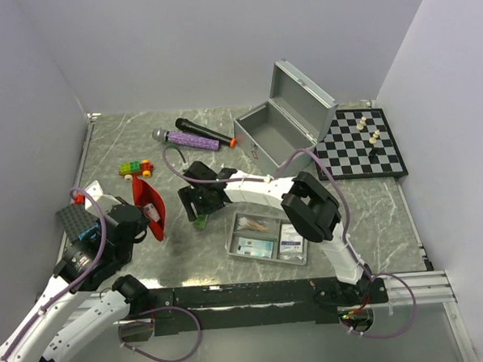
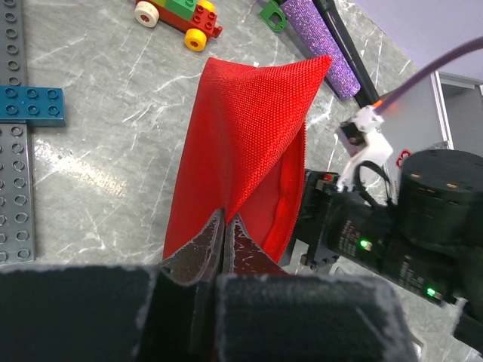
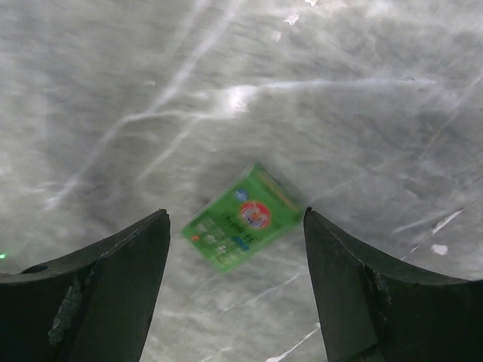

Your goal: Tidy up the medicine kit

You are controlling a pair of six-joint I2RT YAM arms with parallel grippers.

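The red pouch (image 1: 147, 196) hangs in the air above the left of the table, and my left gripper (image 1: 143, 222) is shut on its near edge. In the left wrist view the fingers pinch the red fabric (image 2: 249, 128) at the gripper (image 2: 225, 220), and the pouch mouth gapes to the right. My right gripper (image 1: 196, 204) is open, hovering over a small green medicine packet (image 1: 201, 224) flat on the table. In the right wrist view the packet (image 3: 241, 217) lies between the open fingers of the gripper (image 3: 235, 214), untouched. The silver case (image 1: 275, 129) stands open at the back. The grey tray (image 1: 233, 245) holds several packets.
A purple microphone (image 1: 187, 140) and a black microphone (image 1: 202, 132) lie left of the case. A toy block car (image 1: 135, 167) sits behind the pouch. A studded plate (image 1: 75, 218) with a blue brick is at the far left. A chessboard (image 1: 361, 145) with pieces is at the back right.
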